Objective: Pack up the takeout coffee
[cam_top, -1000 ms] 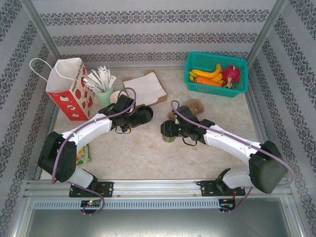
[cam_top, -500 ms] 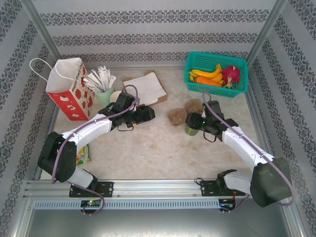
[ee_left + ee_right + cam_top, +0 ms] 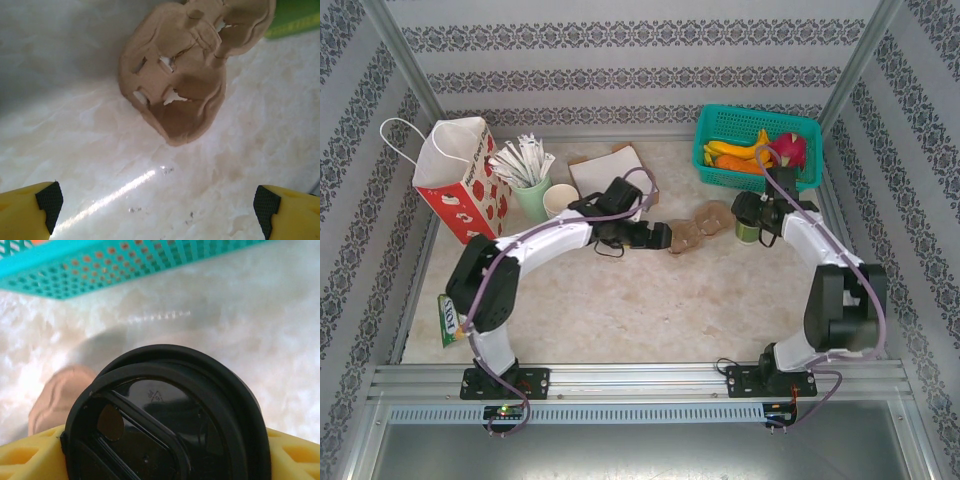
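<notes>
Right wrist view: the coffee (image 3: 165,425) fills the lower frame, black lid toward the camera, with yellow fingers (image 3: 30,450) against both its sides.
Right hand (image 3: 752,212): closed on the coffee and seemingly holding it upright, likely to avoid a spill. In the top view it is right of centre, just below the basket (image 3: 720,178). I cannot tell whether the cup is lifted or resting.
Carrier (image 3: 695,228): a brown pulp tray lies flat on the desk (image 3: 620,300), just left of the coffee. It is probably where the cup goes.
Left hand (image 3: 157,202): open and gripping nothing, low over the desk with the carrier just ahead. I judge it is placed there to steady the tray.
Around: red bag (image 3: 460,180) at upper left, cup of sticks (image 3: 525,175), stacked cups (image 3: 558,200), brown card (image 3: 612,172), and a packet (image 3: 450,318) at the left edge.
In the way: the basket wall is close behind the cup, and the left hand crowds the carrier's left side. The tray looks light and may slide.
</notes>
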{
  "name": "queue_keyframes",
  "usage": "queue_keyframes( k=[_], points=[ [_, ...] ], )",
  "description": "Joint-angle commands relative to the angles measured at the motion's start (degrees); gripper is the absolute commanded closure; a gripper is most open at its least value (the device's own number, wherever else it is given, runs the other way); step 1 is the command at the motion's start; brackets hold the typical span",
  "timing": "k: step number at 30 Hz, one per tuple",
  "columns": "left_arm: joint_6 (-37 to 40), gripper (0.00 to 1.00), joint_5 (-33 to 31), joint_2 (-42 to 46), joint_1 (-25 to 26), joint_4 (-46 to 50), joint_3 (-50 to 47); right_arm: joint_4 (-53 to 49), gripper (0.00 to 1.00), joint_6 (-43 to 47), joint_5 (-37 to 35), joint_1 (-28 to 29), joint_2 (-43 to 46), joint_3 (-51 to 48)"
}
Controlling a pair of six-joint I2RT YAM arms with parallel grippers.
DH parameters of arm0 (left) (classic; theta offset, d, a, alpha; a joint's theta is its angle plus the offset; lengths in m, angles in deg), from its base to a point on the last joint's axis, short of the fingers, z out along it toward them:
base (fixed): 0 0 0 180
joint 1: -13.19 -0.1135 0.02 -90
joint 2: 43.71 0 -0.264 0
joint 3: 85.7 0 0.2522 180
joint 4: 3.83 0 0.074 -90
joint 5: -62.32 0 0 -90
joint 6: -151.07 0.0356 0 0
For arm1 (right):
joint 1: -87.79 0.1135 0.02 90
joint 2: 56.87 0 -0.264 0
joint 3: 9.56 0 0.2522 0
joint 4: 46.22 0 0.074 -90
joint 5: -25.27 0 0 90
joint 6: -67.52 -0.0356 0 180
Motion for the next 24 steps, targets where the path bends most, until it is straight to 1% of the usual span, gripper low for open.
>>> queue_keyframes(
  k=[1, 3, 8, 11, 16, 24],
  points=[
    [3.32, 0.00, -6.13, -5.10, 1.34, 10.39, 5.77, -1.28, 0.30, 3.61, -2.06, -1.00, -5.09, 3.93],
    [3.22, 0.00, -7.73, -8.20, 1.79, 13.69, 9.02, -0.47, 0.30, 3.79, -1.46, -1.09, -7.12, 6.41],
    [3.37, 0.00, -11.71, -15.17, 2.92, 21.40, 15.86, 2.43, 0.30, 2.09, 3.85, -0.98, -12.11, 12.02],
    [2.81, 0.00, -13.97, -17.11, 3.04, 24.03, 17.89, 3.19, 0.29, 1.45, 5.99, -0.17, -14.26, 14.30],
    [1.59, 0.00, -17.86, -16.12, 2.82, 24.87, 17.11, 3.44, 0.27, 1.28, 7.30, 1.72, -17.41, 17.70],
    [1.30, 0.00, -18.20, -10.50, 2.27, 22.54, 13.58, 3.21, 0.26, 1.13, 8.23, 3.35, -21.04, 22.13]
  ],
)
